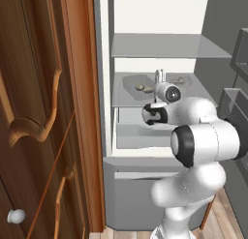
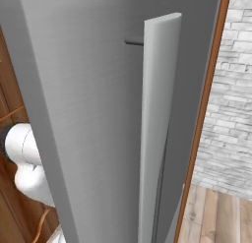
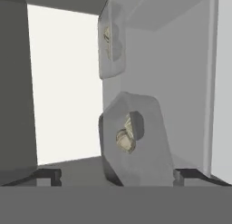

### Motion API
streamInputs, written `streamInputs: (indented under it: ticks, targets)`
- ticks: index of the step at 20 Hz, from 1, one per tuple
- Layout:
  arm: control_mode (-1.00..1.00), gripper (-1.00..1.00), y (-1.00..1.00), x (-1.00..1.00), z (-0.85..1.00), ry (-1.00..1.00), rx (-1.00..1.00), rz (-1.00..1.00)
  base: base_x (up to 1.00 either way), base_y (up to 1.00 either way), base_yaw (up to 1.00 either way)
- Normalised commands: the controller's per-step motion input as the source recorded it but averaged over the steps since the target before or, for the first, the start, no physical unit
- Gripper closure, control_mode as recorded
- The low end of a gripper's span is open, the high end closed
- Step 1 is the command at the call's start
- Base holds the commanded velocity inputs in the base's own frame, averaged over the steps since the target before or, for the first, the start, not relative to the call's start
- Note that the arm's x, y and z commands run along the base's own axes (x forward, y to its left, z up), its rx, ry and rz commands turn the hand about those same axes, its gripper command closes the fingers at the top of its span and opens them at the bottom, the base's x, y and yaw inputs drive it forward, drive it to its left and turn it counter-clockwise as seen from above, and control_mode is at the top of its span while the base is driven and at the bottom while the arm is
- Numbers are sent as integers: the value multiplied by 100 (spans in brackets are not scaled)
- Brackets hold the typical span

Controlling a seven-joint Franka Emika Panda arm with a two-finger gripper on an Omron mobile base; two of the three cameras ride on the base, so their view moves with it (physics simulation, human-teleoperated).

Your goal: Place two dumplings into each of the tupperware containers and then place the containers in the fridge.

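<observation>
The fridge [image 1: 160, 15] stands open and my arm reaches onto its middle glass shelf [image 1: 127, 98]. Two grey tupperware containers rest side by side there. The left container [image 1: 131, 82] holds pale dumplings [image 1: 140, 87]; the right container [image 1: 180, 80] is partly hidden behind my hand. My gripper [image 1: 159, 76] points between them, open. In the rolled hand view my gripper [image 3: 118, 175] has its fingertips [image 3: 45, 175] spread wide, clear of the near container [image 3: 152, 159] and its dumplings [image 3: 125, 139]. The far container [image 3: 113, 60] also carries dumplings [image 3: 107, 36].
Brown wooden cabinet doors [image 1: 43, 126] stand close on the left. The upper fridge shelf [image 1: 164, 45] hangs above my hand, door bins [image 1: 237, 107] sit on the right, and the grey drawer [image 1: 135, 189] lies below. The fridge door [image 2: 88, 89] with its handle [image 2: 157, 129] blocks the right base view.
</observation>
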Motion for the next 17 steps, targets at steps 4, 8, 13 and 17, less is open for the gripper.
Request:
streamInputs:
  ticks: [4,8,13,17]
  targets:
    - [-100,-100,3,-100,100,4,-9,9,0,0,0]
    - [-100,-100,-3,-100,79,7,-11,9,0,0,0]
    - [-100,-100,0,-100,8,1,-17,3,0,0,0]
    - [-100,-100,12,-100,-13,0,-30,-9,0,0,0]
